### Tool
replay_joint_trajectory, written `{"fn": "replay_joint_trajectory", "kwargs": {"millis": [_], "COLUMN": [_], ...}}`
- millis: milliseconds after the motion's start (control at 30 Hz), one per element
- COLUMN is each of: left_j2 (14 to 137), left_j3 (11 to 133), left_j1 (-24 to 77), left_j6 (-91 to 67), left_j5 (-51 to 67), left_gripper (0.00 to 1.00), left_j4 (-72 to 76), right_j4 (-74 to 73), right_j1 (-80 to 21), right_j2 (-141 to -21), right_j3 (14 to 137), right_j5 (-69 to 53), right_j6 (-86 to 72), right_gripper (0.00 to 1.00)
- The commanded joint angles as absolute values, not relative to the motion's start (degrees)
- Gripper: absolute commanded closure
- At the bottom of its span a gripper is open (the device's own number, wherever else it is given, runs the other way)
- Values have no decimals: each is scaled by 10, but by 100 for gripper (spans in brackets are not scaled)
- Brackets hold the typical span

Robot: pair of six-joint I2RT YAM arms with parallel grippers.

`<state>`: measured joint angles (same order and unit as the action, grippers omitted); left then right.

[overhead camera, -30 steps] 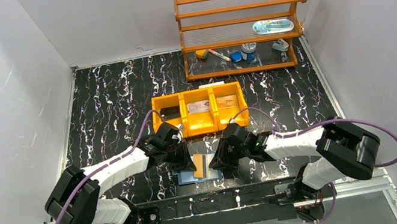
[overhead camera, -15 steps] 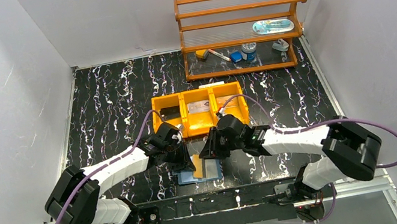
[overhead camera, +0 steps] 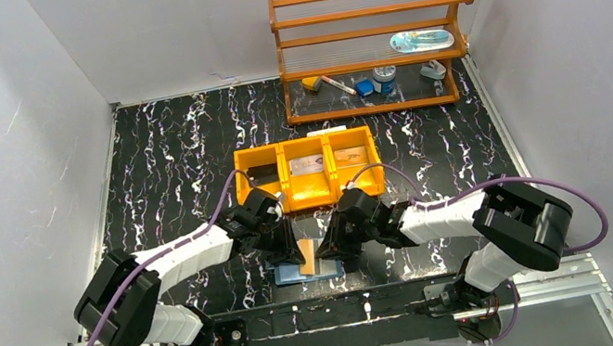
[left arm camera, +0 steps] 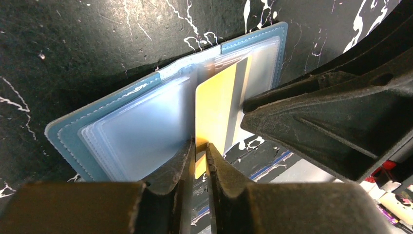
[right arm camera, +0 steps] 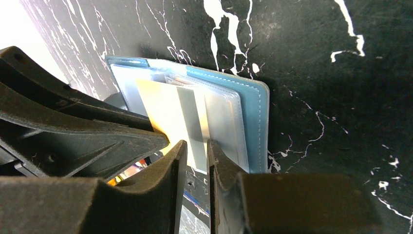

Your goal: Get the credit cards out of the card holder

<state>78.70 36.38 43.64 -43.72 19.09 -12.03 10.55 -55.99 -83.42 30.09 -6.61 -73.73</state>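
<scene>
Black white-veined table (overhead camera: 169, 158) carries one blue wallet (left arm camera: 141, 126), lying open near the front edge between two arms. One orange card (left arm camera: 216, 102) with a grey stripe sticks up out of it; cloudy sleeves blur anything else inside. Both the left end effector (left arm camera: 199, 146) and the right end effector (right arm camera: 197, 145) stand nearly closed around the card's edge. The right one does not pinch it; whether the left one does cannot be told. Beyond sits one orange three-compartment tray (overhead camera: 302, 141).

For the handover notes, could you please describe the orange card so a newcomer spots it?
On the black marbled table, in front of the orange three-compartment plastic tray, lies an open slate-blue wallet. The thin orange card sticks out of its clear sleeves, its grey stripe marking it out.
</scene>
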Motion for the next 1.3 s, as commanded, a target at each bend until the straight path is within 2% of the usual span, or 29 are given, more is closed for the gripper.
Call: {"fn": "replay_joint_trajectory", "kwargs": {"millis": [0,367,467,633,733,867,1000,1067,1267], "left_j2": [796,795,791,779,750,710,686,676,621], "left_j3": [370,363,365,389,415,448,475,486,472], "left_j1": [436,435,435,435,434,432,428,422,345], "left_j6": [-447,-468,-466,-439,-414,-397,-389,-390,-404], "left_j5": [217,249,241,181,131,86,82,83,182], "left_gripper": [86,86,89,100,100,100,100,100,100], "left_j4": [-96,-60,-70,-142,-196,-243,-257,-260,-208], "right_j4": [94,106,107,106,90,70,42,11,-28], "right_j1": [-562,-562,-562,-561,-557,-548,-545,-543,-535], "right_j2": [-845,-845,-847,-835,-814,-776,-734,-714,-652], "right_j3": [283,280,281,285,295,319,347,361,376], "right_j5": [-61,-67,-68,-68,-64,-54,-35,-11,43], "right_j6": [-745,-745,-745,-741,-732,-693,-645,-626,-550], "right_gripper": [70,70,71,70,67,57,40,35,23]}}
